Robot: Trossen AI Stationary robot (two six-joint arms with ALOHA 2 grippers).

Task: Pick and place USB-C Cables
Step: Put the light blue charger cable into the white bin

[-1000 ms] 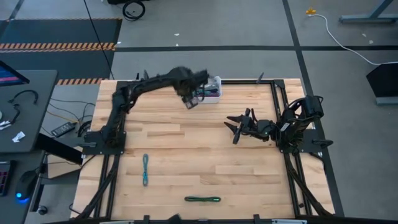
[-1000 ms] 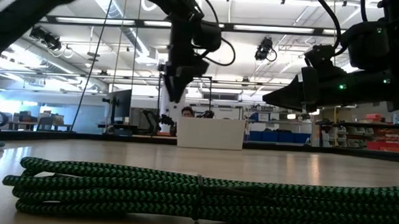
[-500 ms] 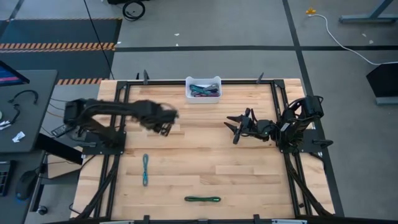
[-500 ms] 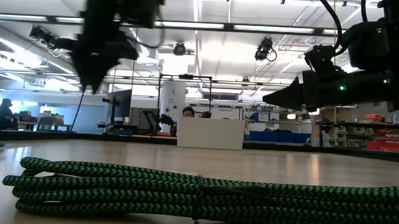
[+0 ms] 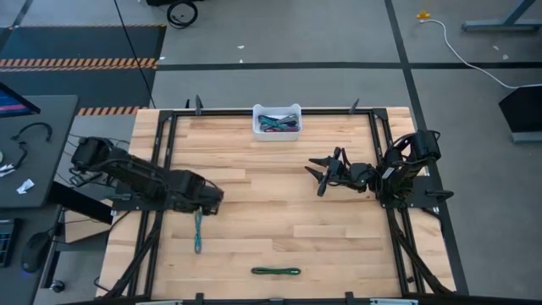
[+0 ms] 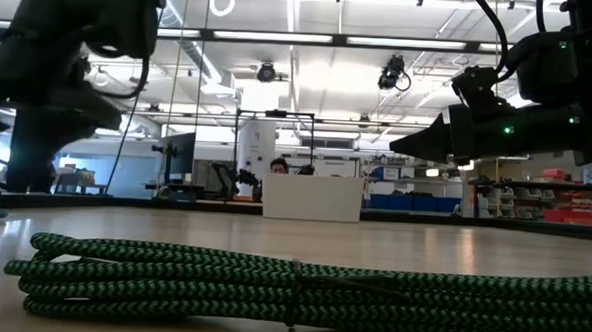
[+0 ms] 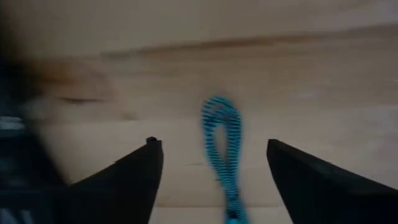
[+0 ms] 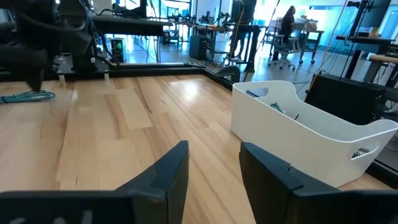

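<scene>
We see that the left gripper (image 5: pixel 206 200) has swung away from the white bin (image 5: pixel 277 122) at the table's far edge and now hovers over the teal cable (image 5: pixel 198 230). Its jaws are wide open and empty, so we judge the next pick begins. The green cable (image 5: pixel 276 271) waits near the front edge; the right gripper (image 5: pixel 322 173), slightly open and empty, rests mid-table.

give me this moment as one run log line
left gripper: open, above teal cable | right gripper: open, idle mid-table | green cable: near edge, untouched | white bin: holds cables
</scene>
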